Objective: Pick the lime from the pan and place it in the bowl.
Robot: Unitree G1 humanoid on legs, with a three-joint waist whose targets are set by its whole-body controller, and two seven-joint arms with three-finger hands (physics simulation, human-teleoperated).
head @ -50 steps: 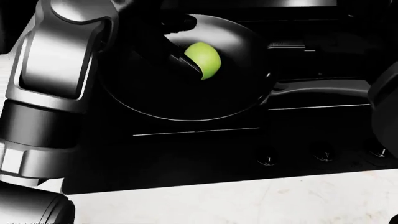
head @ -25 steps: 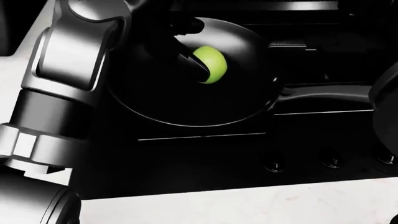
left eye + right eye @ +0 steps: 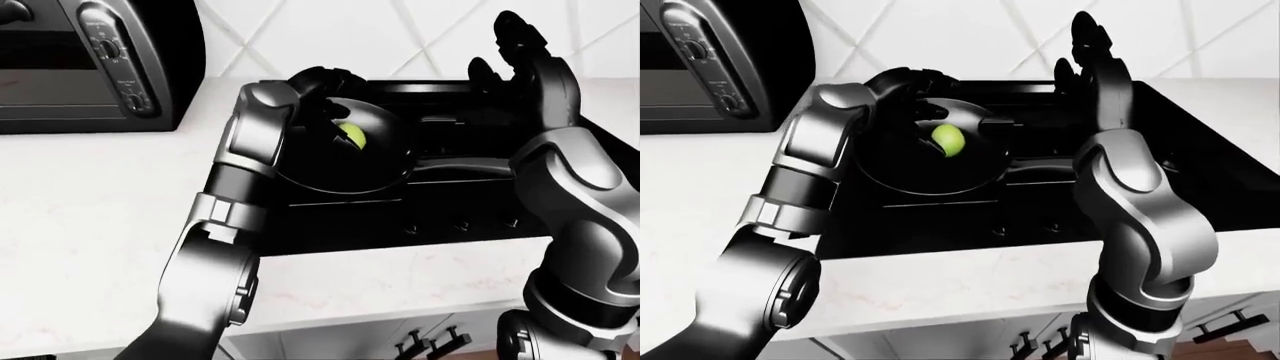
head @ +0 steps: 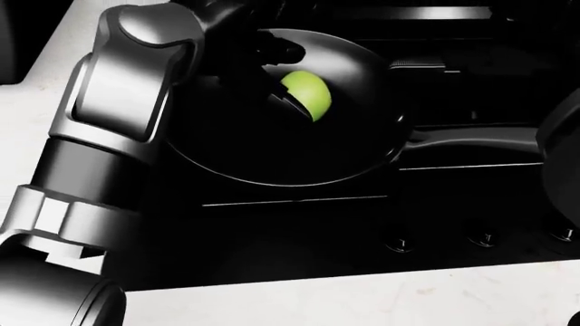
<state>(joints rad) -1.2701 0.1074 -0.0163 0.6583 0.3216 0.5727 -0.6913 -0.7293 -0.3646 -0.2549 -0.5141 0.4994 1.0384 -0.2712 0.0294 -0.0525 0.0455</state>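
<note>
Two hands – left hand (image 3: 908, 94) fingers touching lime (image 3: 947, 139) in pan (image 4: 362, 159), grasp unclear; right hand (image 3: 1092, 56) spread, empty.

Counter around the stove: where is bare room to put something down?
Bare: white counter between toaster oven and stove, plus the strip below the stove. Crowded: the pan, with lime and left hand.

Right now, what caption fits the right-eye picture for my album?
Left hand reaching at the lime in the pan.

White countertop (image 3: 90, 210) carries toaster oven (image 3: 90, 60) far left, black stovetop (image 3: 1200, 142) at right w/ pan (image 3: 910, 169) on it.
</note>
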